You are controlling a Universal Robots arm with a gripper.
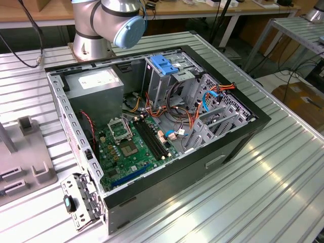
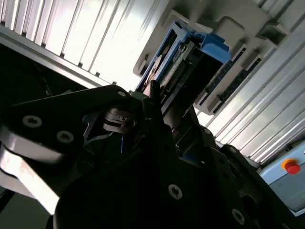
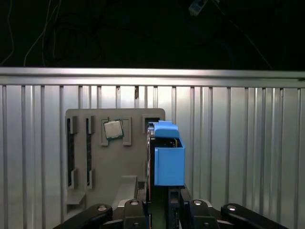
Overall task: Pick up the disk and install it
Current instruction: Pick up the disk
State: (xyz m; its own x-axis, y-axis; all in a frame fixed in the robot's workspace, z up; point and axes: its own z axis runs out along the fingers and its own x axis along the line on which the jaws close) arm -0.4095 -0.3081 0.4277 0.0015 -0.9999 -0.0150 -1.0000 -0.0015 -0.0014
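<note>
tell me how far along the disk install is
Done: the disk is picked up. In hand: in the first wrist view the hand is right at the disk, which is on edge above the grey holder; it grips the disk. Left: in the exterior view the open computer case has no disk in it, so the install remains.

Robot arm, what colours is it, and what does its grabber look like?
The arm is made of fat, round silver-grey tubes, with a light blue cap on one joint. In the first wrist view its gripper is black and chunky, dotted with small round silver screws.
</note>
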